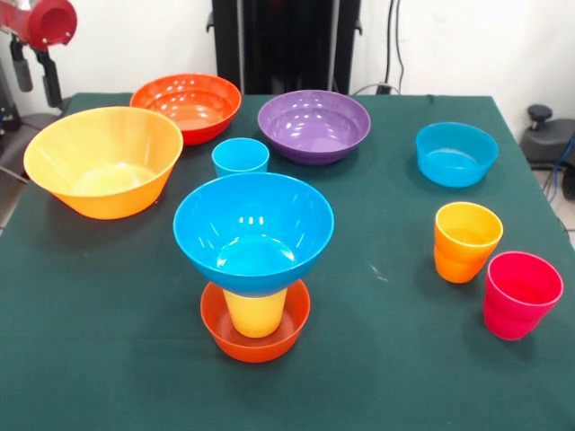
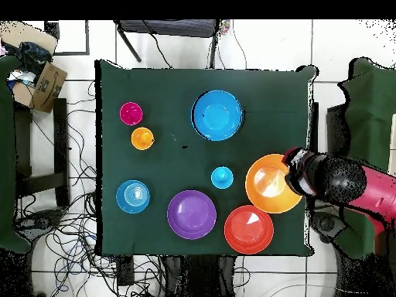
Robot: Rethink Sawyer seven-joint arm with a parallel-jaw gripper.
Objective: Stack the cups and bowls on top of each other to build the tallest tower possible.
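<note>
Tower [image 1: 254,269] stands near-centre on my table [image 1: 90,359]: small bowl [image 1: 256,341], cup [image 1: 256,314] in it, large bowl [image 1: 253,229] on top. Three bowls and one cup behind; small bowl and two cups right.

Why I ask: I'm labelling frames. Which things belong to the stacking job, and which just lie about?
Job: tower; light orange bowl; red-orange bowl; purple bowl; teal-blue bowl; blue cup; orange cup; pinkish red cup.
Lying about: cardboard box; floor cables.
</note>
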